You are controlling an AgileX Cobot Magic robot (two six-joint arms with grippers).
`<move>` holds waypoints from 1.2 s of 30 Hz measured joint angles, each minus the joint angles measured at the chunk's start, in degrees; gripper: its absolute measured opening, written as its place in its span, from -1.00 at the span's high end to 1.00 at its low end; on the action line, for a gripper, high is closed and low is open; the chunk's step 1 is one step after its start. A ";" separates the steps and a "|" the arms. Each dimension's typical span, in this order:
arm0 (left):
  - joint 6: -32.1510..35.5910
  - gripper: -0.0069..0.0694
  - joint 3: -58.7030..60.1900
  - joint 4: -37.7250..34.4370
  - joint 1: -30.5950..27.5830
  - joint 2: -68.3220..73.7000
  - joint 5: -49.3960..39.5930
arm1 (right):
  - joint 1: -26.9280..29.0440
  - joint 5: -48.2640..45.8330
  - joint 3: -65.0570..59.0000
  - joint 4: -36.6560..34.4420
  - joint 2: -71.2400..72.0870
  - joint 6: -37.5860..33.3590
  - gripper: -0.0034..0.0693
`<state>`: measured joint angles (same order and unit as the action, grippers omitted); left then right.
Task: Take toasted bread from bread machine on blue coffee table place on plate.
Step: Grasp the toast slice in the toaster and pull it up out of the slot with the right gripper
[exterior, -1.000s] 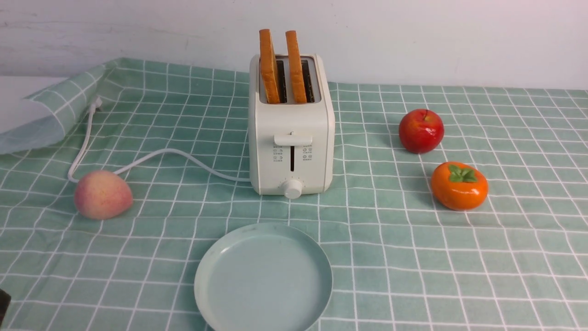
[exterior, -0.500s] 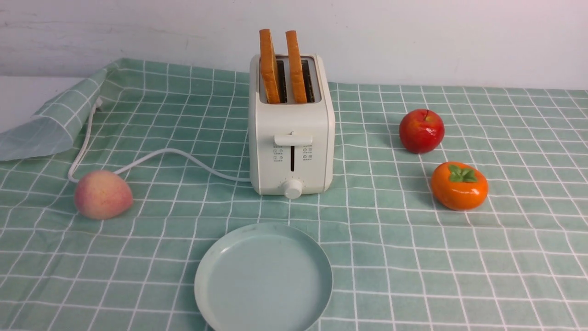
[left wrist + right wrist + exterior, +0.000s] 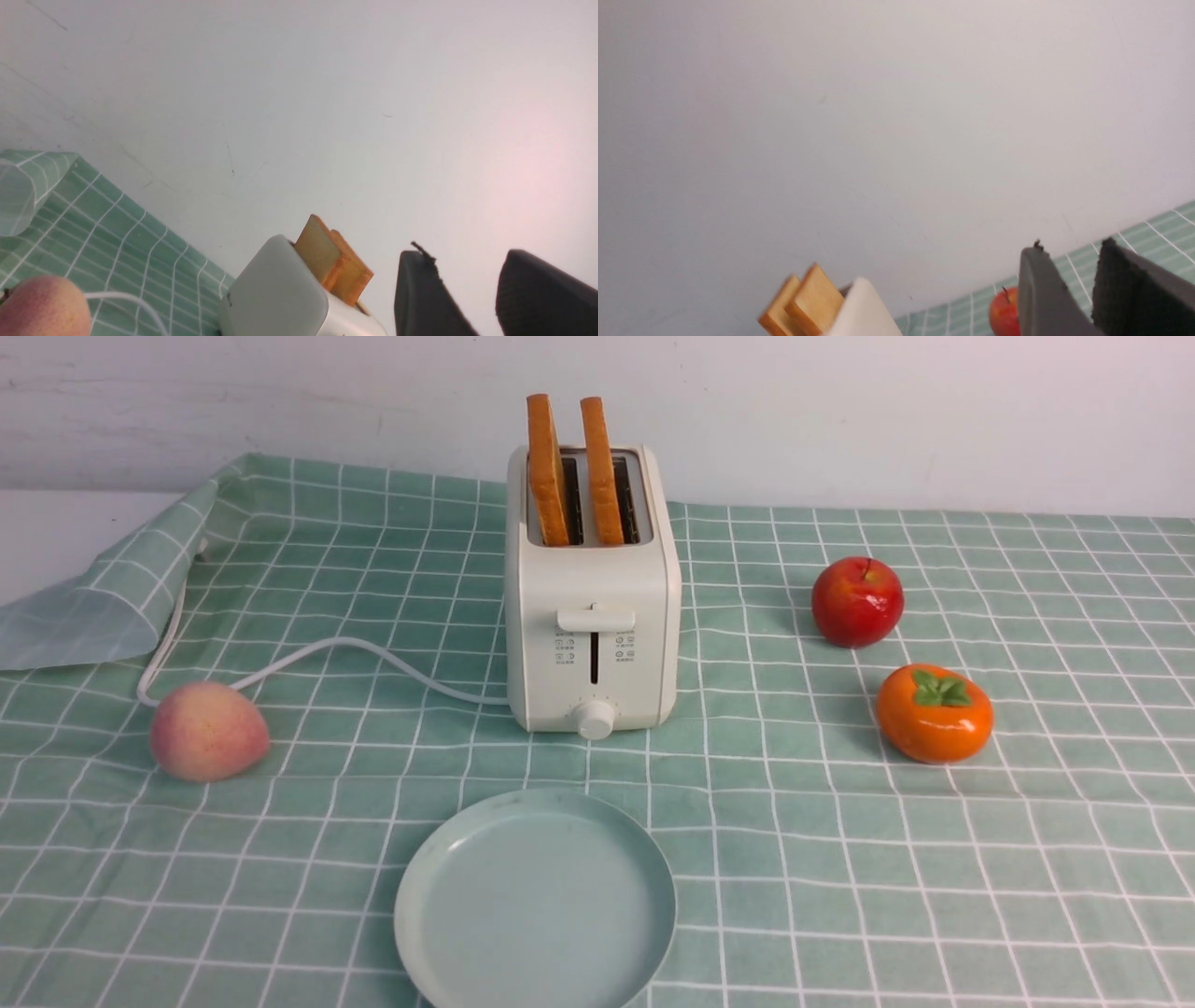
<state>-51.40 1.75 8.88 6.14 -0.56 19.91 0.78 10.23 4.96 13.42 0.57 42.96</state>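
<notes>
Standing upright in the two slots of the cream toaster [image 3: 592, 607], both toast slices [image 3: 547, 471] rise above its top, side by side with a gap between them. The toaster sits toward the far edge of the green checked surface [image 3: 840, 859], about midway between the left and right edges, its lever and knob facing the near edge. The pale plate [image 3: 532, 915] lies at the near edge, in front of the toaster and apart from it. A white cord [image 3: 373, 658] runs from the toaster toward the left edge, passing behind a peach [image 3: 209, 730]. Toward the right edge sit a red apple [image 3: 856, 601] and, nearer, a persimmon [image 3: 934, 712]. The left gripper [image 3: 465, 263] has its fingers apart, wall showing between them, holding nothing. The right gripper [image 3: 1071, 254] shows a narrower gap between its fingertips, also holding nothing.
</notes>
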 joint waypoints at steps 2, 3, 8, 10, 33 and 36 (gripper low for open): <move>-0.23 0.20 0.00 -0.25 0.00 0.00 3.55 | 0.00 -5.11 7.33 4.01 -3.02 4.03 0.64; -0.97 0.20 -0.24 -0.54 0.00 0.00 4.51 | -0.12 -7.70 11.80 6.27 -5.08 6.00 0.76; -5.27 0.20 -6.53 -0.35 0.00 1.49 -3.26 | -5.01 -24.39 29.47 13.38 -19.63 8.26 0.96; -6.72 0.20 -9.27 0.70 0.00 3.46 -10.56 | -7.83 -31.63 34.47 13.30 -24.88 6.91 0.96; 31.31 0.34 -26.38 -21.56 0.00 29.76 -61.50 | -27.31 -67.33 54.98 -37.08 -65.91 -42.96 0.94; 34.56 0.62 -31.67 -22.28 0.00 32.95 -66.27 | -27.31 -66.81 59.71 -37.79 -69.16 -44.01 0.93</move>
<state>-16.84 -29.92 -13.39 6.14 32.39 -46.37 -26.53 -56.58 64.67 -24.37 -68.59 -1.05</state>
